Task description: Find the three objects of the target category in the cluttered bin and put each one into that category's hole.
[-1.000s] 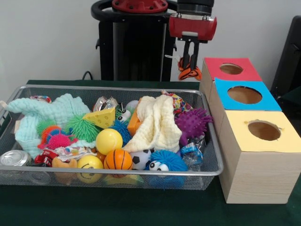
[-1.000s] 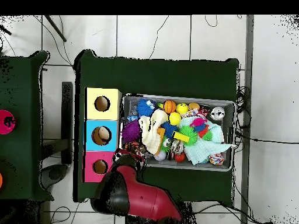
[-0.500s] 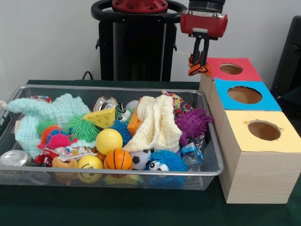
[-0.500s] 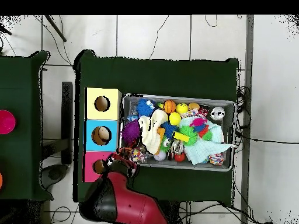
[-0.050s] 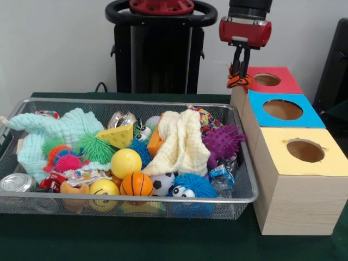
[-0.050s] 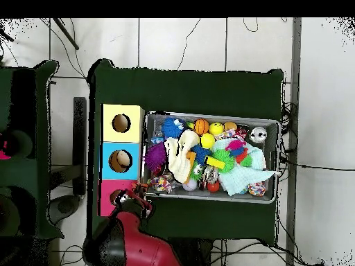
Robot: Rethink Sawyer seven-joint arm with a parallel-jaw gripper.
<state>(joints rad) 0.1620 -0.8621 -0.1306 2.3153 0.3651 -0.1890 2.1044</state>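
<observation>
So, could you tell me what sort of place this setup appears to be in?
Probably a robotics lab or test cell. A wire mesh bin of mixed toys sits on a green-covered table beside a wooden box with red, blue and yellow holed tops, and cables trail across the tiled floor.

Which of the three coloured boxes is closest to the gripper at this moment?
The red-topped box, farthest back in the front view. The gripper, holding an orange striped toy, hangs at its edge; the blue-topped box and yellow-topped box sit farther away.
</observation>
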